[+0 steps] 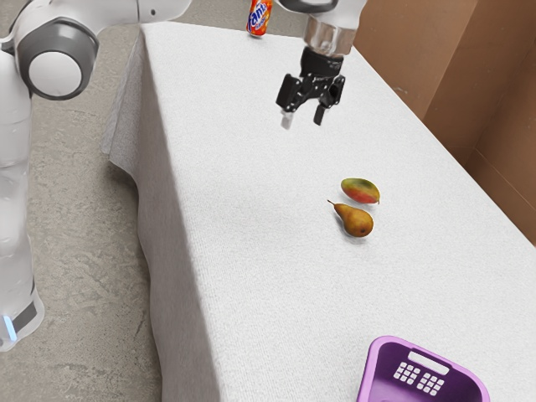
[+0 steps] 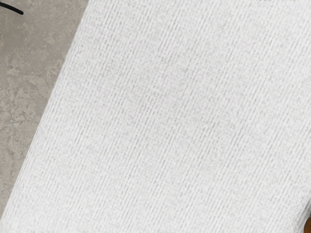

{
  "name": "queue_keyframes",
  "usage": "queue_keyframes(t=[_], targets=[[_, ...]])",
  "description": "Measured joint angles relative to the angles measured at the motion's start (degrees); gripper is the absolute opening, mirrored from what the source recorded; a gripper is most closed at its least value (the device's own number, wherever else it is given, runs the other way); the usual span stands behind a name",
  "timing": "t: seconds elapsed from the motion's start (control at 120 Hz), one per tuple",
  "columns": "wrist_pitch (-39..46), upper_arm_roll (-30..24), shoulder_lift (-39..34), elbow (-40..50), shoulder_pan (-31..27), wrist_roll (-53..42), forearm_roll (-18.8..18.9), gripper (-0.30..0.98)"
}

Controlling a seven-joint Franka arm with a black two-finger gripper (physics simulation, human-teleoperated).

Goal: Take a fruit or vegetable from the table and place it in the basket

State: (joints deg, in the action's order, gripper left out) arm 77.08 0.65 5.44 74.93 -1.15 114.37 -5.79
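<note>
Pear (image 1: 356, 221) on worktop (image 1: 251, 167): long axis slanting, stem toward the exterior view's far left; mango (image 1: 360, 191) beside it, roughly parallel. Hand (image 1: 303, 118) raised, spread wide, empty.

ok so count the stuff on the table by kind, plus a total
Fruit: 2 (mango, pear)
Can: 1
Basket: 1
Total: 4

purple basket (image 1: 373, 356), orange can (image 1: 259, 17) and arm (image 1: 63, 42) cropped by exterior view's edges, unclear brown sliver (image 2: 308, 226) in wrist view
</note>
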Motion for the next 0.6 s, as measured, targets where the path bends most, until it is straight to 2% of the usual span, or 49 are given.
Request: queue_keyframes(t=[0.333, 0.392, 0.508, 0.6], targets=[[0.09, 0.83, -0.71, -0.03, 0.02, 9.48, -0.10, 0.69], [0.15, 1.07, -0.20, -0.01, -4.42, 10.56, -0.04, 0.69], [0.44, 1.34, 2.78, -1.27, -19.75, 10.95, 0.03, 0.69], [1.51, 0.48, 9.14, -7.54, -23.61, 10.19, 0.05, 0.69]])
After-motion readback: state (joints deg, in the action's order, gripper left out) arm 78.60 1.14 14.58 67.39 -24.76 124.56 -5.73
